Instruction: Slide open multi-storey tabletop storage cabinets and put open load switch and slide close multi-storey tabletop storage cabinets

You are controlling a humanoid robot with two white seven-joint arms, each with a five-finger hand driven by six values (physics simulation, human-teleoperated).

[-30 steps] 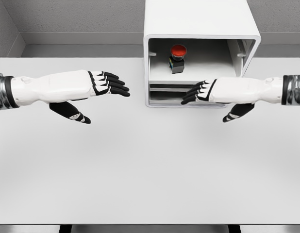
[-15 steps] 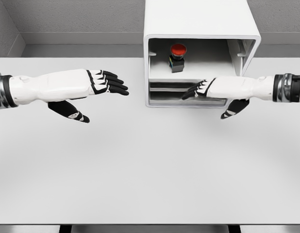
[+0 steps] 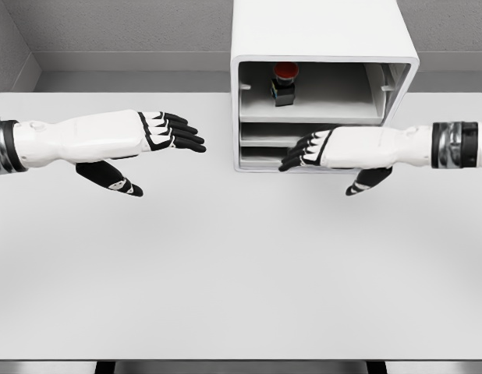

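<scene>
A white multi-storey storage cabinet point(image 3: 323, 31) stands at the back of the table. Its top drawer point(image 3: 311, 114) holds the load switch point(image 3: 285, 82), a black block with a red button, standing upright near the back and partly under the cabinet's top edge. My right hand point(image 3: 303, 152) lies flat in front of the lower drawers, fingers extended and pointing left, holding nothing. Out over the table's left side my left hand point(image 3: 167, 136) hovers open, well clear of the cabinet, fingers pointing right and thumb hanging down.
The white table point(image 3: 225, 265) stretches toward me below both hands. A grey wall point(image 3: 108, 31) runs behind the table, close to the cabinet's back.
The top drawer with the switch has slid back into the cabinet. My right hand has pulled left and slightly toward me, out of the lower shelf. The left arm has barely moved.
</scene>
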